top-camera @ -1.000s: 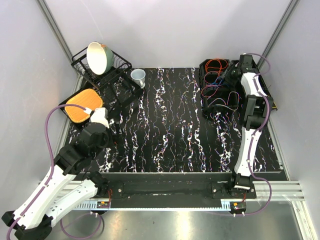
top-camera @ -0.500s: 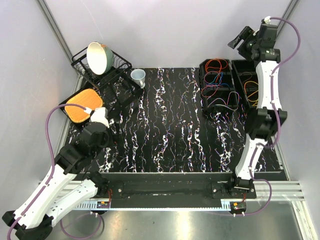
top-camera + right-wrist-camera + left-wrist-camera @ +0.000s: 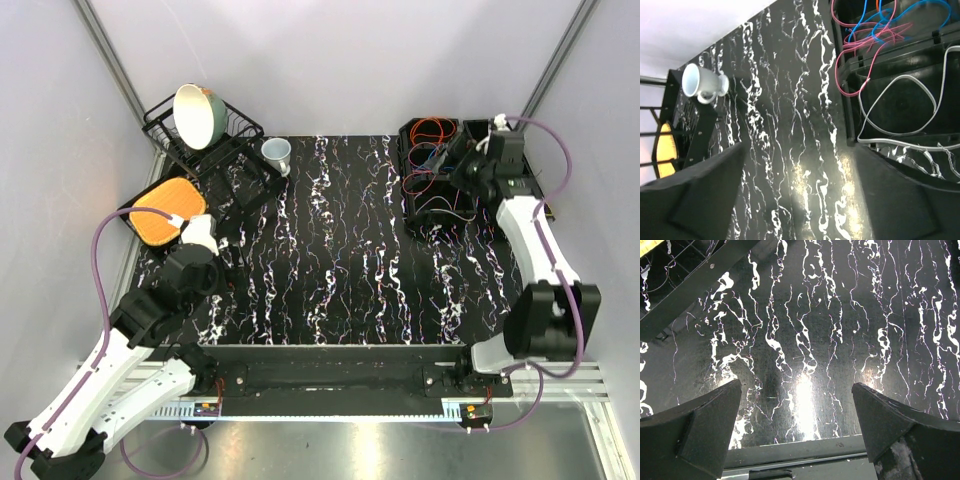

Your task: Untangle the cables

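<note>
Several cables (image 3: 432,160), red, blue, orange and whitish, lie looped in the black divided tray (image 3: 412,218) at the table's far right. Right gripper (image 3: 800,195) hangs above that tray, fingers spread, gripping nothing. Left gripper (image 3: 797,430) is likewise spread, above the marbled tabletop (image 3: 805,340).

Black marbled tbl (image 3: 340,260) w/ wire dish rack (image 3: 240,135) + white cup (image 3: 277,153) far-left, black bins (image 3: 412,225) far-right

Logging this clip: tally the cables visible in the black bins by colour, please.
Orange cable: 1
Red cable: 1
Blue cable: 1
White cable: 1
Total: 4 in view, as far as the overlapping loops show; the right arm covers part of the bins.
</note>
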You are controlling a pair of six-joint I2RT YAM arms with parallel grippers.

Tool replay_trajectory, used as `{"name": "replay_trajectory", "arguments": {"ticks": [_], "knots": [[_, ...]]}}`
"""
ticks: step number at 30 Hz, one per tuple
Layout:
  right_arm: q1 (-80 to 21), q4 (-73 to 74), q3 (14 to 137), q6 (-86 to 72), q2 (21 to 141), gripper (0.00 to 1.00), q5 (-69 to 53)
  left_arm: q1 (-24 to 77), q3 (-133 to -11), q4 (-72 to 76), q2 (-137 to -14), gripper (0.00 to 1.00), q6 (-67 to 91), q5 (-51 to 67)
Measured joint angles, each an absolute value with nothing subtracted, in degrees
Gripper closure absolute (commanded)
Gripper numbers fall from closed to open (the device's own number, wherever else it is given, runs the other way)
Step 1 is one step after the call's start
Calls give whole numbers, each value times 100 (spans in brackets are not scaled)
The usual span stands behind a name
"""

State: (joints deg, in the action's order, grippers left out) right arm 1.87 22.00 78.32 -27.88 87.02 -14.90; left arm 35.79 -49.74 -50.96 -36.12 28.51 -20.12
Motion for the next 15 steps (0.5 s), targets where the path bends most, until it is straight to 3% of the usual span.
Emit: {"name": "replay_trajectory", "arguments": {"ticks": [15], "knots": [[148,-381,4469,-2121,6420,0,-805,3468,-4899,-4698,-4925,1,2965,-3046]]}}
